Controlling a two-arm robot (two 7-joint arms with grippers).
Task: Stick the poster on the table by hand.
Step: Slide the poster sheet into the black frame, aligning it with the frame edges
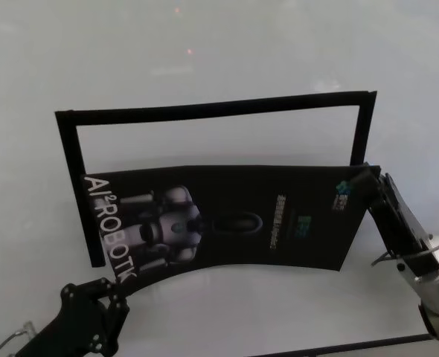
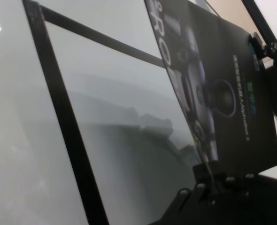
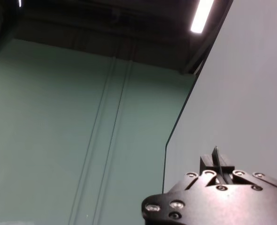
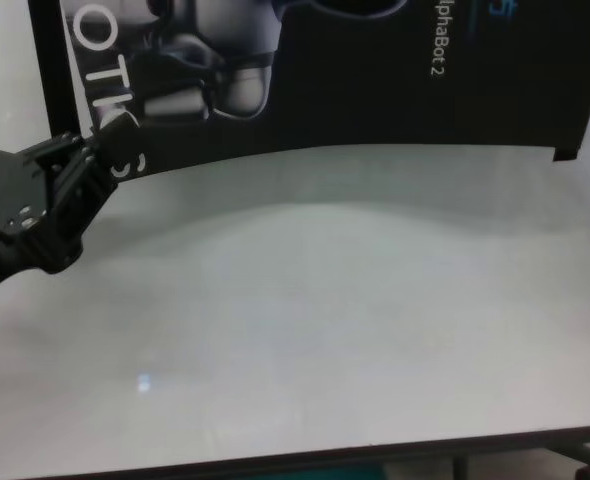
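We are pinching the poster (image 1: 264, 223) with left hand (image 1: 109, 286) and right hand (image 1: 368, 177), one at each end; it is running lengthwise across the table (image 1: 219, 44), its lettered end bowing toward the left hand.

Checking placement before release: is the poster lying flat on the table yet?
No. The poster bows upward, held off the table by both grippers.

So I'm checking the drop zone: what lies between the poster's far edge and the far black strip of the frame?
Only bare white table. In the head view nothing sits between the poster and the far strip; the left gripper holds the poster's near left corner, the right gripper its far right corner.
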